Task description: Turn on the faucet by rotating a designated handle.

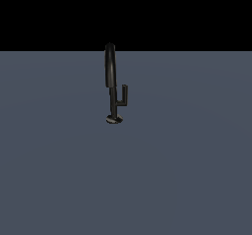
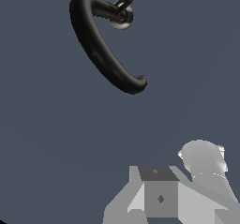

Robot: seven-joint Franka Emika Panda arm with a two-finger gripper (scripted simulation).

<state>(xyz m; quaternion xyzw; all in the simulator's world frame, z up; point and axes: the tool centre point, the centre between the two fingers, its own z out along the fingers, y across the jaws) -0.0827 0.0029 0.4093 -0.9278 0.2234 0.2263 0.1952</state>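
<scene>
Black faucet point(image 1: 111, 81) stood upright, handle point(image 1: 123, 95) untouched; gripper point(image 2: 161, 197) sat well clear for approach, jaw state indeterminable.

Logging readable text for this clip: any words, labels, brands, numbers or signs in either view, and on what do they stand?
None: no text, label, brand, number or sign shows in either view.
The faucet and its handle are plain glossy black.
The floor is bare grey.
The end effector carries only small dark diamond marks on its grey block, not characters.
</scene>
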